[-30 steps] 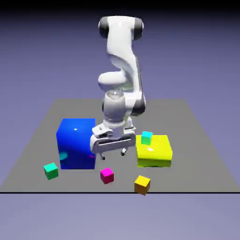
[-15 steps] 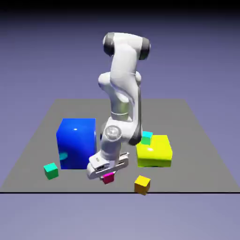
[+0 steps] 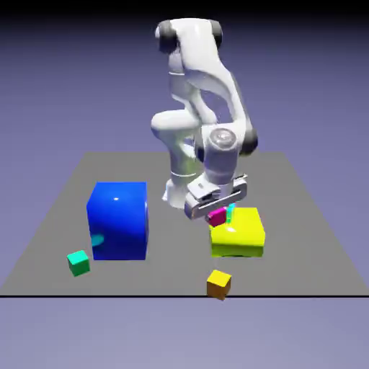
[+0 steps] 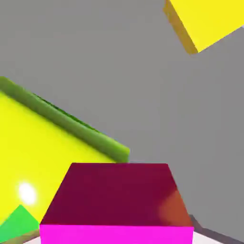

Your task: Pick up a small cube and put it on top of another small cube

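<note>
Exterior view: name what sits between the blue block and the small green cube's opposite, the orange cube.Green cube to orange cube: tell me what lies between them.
Only bare tabletop lies between green cube and orange cube, in the exterior view.

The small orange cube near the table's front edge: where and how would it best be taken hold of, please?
Probably by two opposite upright sides, coming from straight above. The small orange cube has flat faces, an uncovered top and nothing close beside it. It sits turned relative to the table's edge, so the gripper should turn to match, once free of the small magenta cube.
</note>
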